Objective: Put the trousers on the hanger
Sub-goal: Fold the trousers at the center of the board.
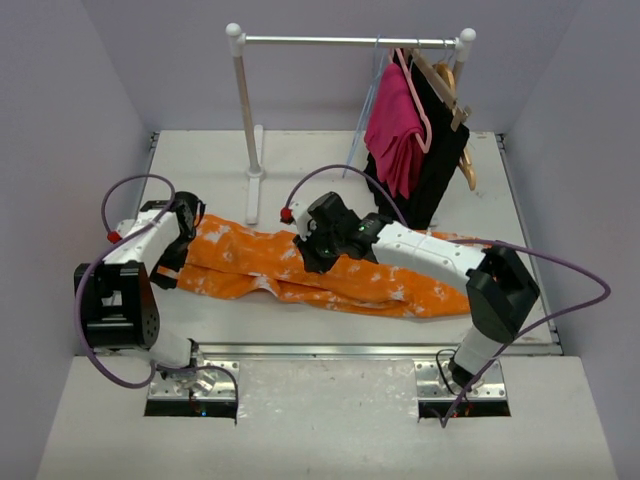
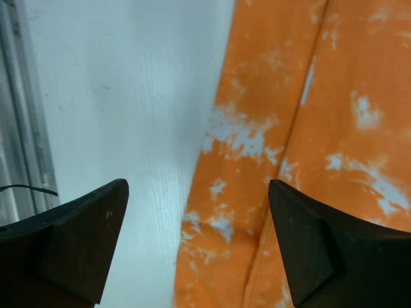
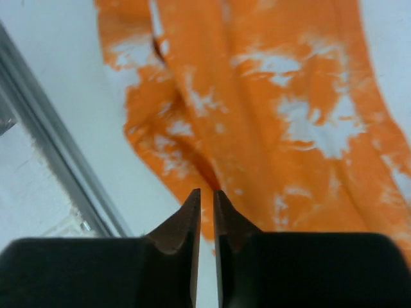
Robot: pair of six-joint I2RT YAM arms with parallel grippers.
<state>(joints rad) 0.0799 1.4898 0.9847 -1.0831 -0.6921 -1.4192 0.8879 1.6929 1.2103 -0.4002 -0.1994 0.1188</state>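
The orange trousers (image 1: 330, 270) with white blotches lie flat across the table, from left to right. My left gripper (image 1: 176, 268) hangs open over their left end; in the left wrist view its fingers (image 2: 198, 192) straddle the trousers' edge (image 2: 308, 128) and bare table. My right gripper (image 1: 308, 256) is low over the middle of the garment. Its jaws (image 3: 207, 192) stand almost together, and a raised fold of the trousers (image 3: 270, 115) runs into the tips. The pale blue wire hanger (image 1: 362, 120) hangs on the rail at the back.
A white clothes rail (image 1: 345, 42) stands at the back on a post (image 1: 248, 130). A pink garment (image 1: 395, 130), a black garment (image 1: 440, 150) and a wooden hanger (image 1: 452, 85) hang on its right end. The table's metal front rim (image 3: 58, 141) is some way from the right gripper.
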